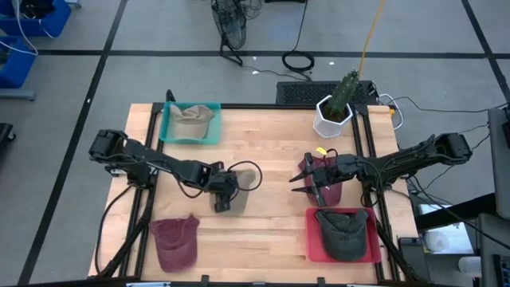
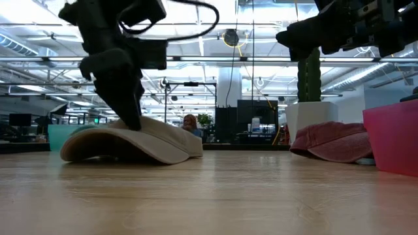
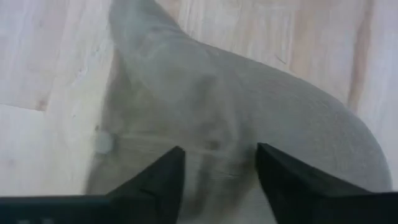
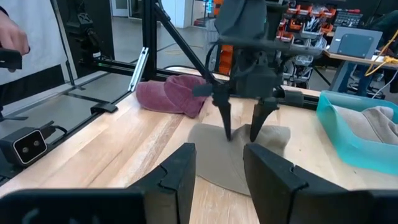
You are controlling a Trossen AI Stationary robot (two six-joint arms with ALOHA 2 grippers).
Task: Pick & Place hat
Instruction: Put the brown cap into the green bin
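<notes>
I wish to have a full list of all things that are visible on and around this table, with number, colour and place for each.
table: one, light wood, under everything
tan hat: one, table middle, under the left gripper
tan hat in tray: one, in the teal tray
maroon hats: two, one at the near left corner, one below the right gripper
dark green hat: one, in the red tray
teal tray: one, far left
red tray: one, near right
cactus: one, green, in the white pot, far right
person's hand: one, beyond the table
left gripper: open, fingertips on the middle tan hat
right gripper: partly open, above the table's right side
</notes>
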